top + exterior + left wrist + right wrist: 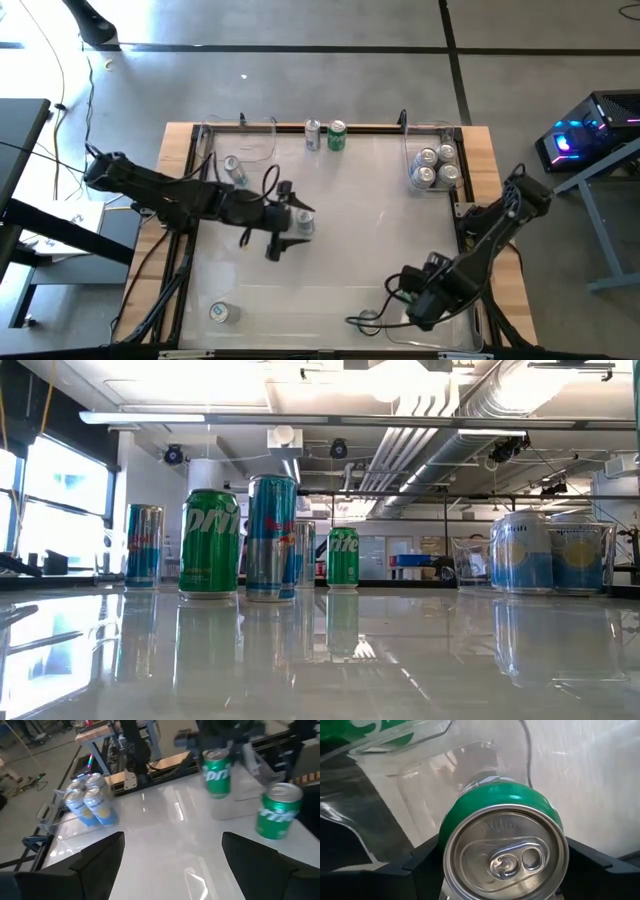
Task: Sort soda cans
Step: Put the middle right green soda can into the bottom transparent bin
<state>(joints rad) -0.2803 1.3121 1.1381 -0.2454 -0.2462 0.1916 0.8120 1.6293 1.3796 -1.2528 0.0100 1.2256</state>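
My right gripper [418,300] is at the table's near right, shut on a green soda can [500,805] over a clear bin [420,775]. The held can also shows in the left wrist view [217,772], and a second green can [280,810] stands near it. My left gripper [172,870] is open and empty above the table's middle left [288,228], with silver can tops [302,222] showing right beside it. A silver can [313,135] and a green can [337,135] stand at the far edge. Another can [220,313] stands at the near left. My right gripper pinches the green can between its two fingers, one on each side of the body just below the top rim [442,837]. The fingers come from above, pointing down along the upright can. Whether the can's bottom rests on anything is hidden.
A clear bin [410,150] at the far right holds several blue-and-white cans [436,166]. A clear bin [212,135] at the far left is empty, with one can [232,170] just in front of it. The low view shows green [208,543] and blue-silver cans [270,538] standing upright. Cables run along the near right edge.
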